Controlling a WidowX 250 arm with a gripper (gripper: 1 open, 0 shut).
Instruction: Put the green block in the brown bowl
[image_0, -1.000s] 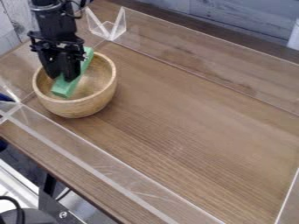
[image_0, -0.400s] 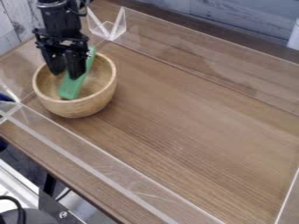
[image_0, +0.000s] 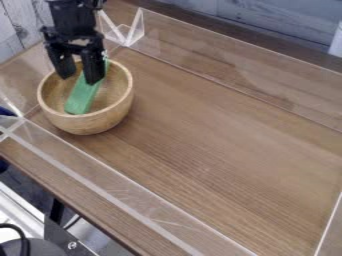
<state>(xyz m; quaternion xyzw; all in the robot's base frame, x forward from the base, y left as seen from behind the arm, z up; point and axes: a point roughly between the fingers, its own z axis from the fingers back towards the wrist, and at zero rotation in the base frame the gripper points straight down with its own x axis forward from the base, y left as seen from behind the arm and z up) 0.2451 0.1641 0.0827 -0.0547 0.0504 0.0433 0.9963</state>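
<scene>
1 clear plastic piece (image_0: 126, 27) near the brown bowl's (image_0: 88, 119) far rim

Green block (image_0: 84, 94) — bright, plain, elongated bar — inside bowl, lying slantwise, upper end partly hidden. Brown bowl (image_0: 88, 124) — round, light-brown wood, thick-walled, paler inside — upright on wooden surface, holding block.

Brown wooden tabletop (image_0: 214, 130) with a black cable (image_0: 16, 240) near one corner.
</scene>
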